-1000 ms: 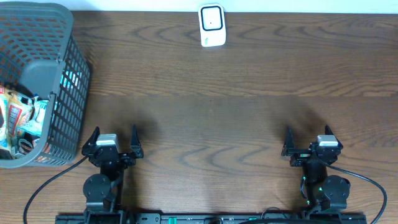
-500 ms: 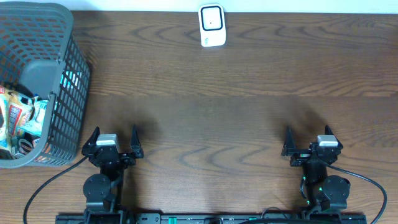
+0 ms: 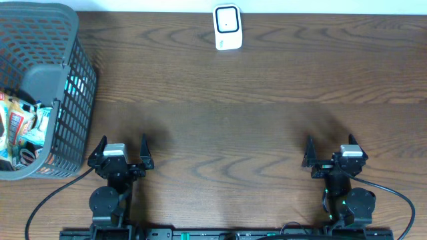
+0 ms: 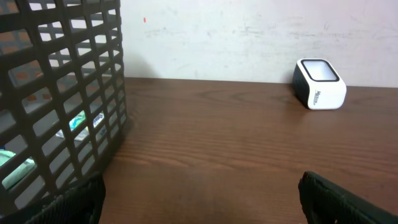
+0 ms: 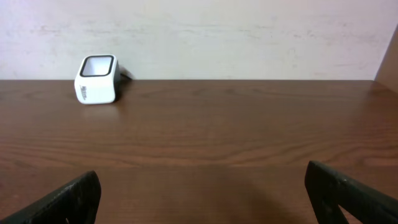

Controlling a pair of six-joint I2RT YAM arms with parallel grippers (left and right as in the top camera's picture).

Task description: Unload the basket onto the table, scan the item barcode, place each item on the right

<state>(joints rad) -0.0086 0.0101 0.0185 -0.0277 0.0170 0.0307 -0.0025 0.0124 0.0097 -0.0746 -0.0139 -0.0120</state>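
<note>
— Nothing had moved since the earlier overhead frame, had it?

— No, both arms sat exactly as before. The left gripper (image 3: 123,141) stood wide apart with nothing between its fingers (image 4: 68,205), low over the near edge of the tabletop (image 3: 233,107). The right gripper (image 3: 330,142) was the same: spread wide, holding nothing, its fingers (image 5: 354,193) showing only at the bottom corners of its wrist view.

— And the two of them were well apart?

— Yes, one toward each side, with bare wood between them.

— Where were the items?

— In the dark mesh basket (image 3: 70,100) at the left end of the tabletop, just beyond and to the left of the left gripper. Colourful packets (image 3: 17,123) lay inside it. They looked like snack wrappers, though the mesh hid too much to be sure.

— And the scanner?

— The white scanner (image 3: 227,28) stood at the far edge of the tabletop against the pale wall (image 5: 249,31), about midway between the arms and well away from both. It showed in both wrist views, on the right in the left one (image 4: 319,84) and on the left in the right one (image 5: 97,79).
</note>
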